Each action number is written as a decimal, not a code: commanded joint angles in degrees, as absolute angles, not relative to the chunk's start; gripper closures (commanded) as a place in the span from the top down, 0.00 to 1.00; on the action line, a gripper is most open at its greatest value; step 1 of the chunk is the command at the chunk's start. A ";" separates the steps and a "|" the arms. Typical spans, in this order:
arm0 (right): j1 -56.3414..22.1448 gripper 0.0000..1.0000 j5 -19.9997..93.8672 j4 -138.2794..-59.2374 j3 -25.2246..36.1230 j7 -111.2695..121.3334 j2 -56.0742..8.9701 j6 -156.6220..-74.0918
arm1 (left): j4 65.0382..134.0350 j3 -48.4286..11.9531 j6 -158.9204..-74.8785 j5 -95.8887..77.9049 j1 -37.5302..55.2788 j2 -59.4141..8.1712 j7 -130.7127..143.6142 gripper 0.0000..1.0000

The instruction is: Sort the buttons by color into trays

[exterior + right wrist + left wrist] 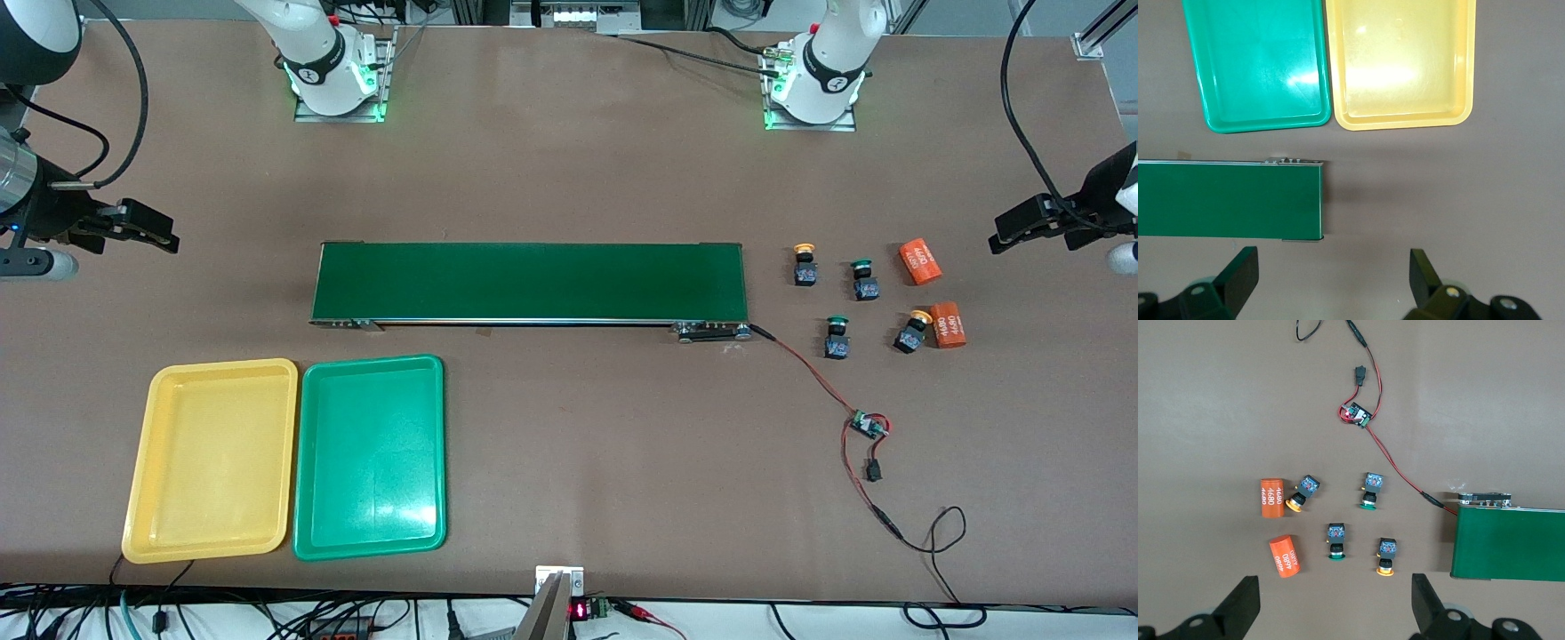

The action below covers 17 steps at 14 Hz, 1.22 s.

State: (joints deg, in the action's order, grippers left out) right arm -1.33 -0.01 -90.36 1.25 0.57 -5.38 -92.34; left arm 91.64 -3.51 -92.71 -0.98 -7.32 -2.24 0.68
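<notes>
Four buttons stand on the table past the conveyor's end, toward the left arm's end: a yellow-capped button [805, 265] [1385, 553], a green-capped one [863, 280] [1336, 539], a second green one [836, 338] [1371, 488] and a second yellow one [911, 331] [1303, 492]. The yellow tray [213, 458] [1401, 60] and green tray [369, 453] [1258, 60] lie side by side, both with nothing in them, nearer the camera than the conveyor, toward the right arm's end. My left gripper [1022, 224] [1335, 607] hangs open high over the table beside the buttons. My right gripper [147, 229] [1331, 280] hangs open over the table beside the conveyor's other end.
A long dark-green conveyor belt [529, 283] [1508, 543] [1228, 200] lies across the middle. Two orange "4680" cylinders [920, 261] [948, 324] lie among the buttons. Red-black wires with a small circuit board [867, 425] [1357, 414] run from the conveyor toward the table's front edge.
</notes>
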 commanded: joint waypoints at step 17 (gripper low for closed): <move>-0.97 1.00 -2.11 -90.44 1.14 1.06 -5.71 -93.25 | 90.16 -3.87 -101.67 0.35 -6.42 -22.05 0.18 1.00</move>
State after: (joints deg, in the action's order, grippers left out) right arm -1.25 -1.09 -90.36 1.29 0.58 -5.53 -92.48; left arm 90.61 -3.72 -99.79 -0.89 -7.11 -19.63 0.63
